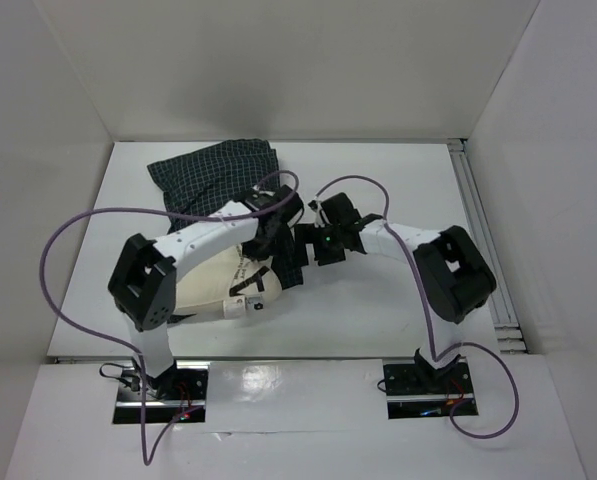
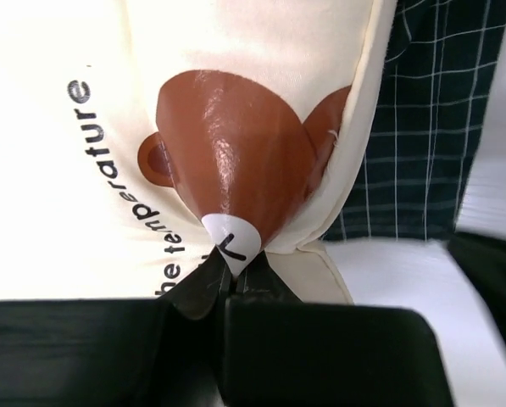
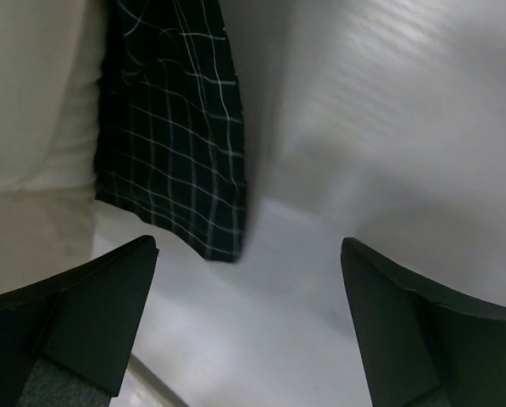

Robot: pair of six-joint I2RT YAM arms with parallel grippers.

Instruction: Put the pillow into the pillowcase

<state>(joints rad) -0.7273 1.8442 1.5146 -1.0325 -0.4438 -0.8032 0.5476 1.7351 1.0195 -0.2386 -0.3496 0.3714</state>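
- Cream, soft rectangular pillow with a brown bear face print and black lettering lies on the white table, front left, partly under the left arm.
- Left gripper is pinched tight on a fold of the pillow, right at the bear's white muzzle.
- Dark navy cloth pillowcase with thin white grid checks lies crumpled behind the pillow, and one edge runs down the pillow's right side.
- Right gripper has its fingers spread wide, holding nothing, just beside that pillowcase edge.

Left pincer pinched closed; right pincer spread wide.
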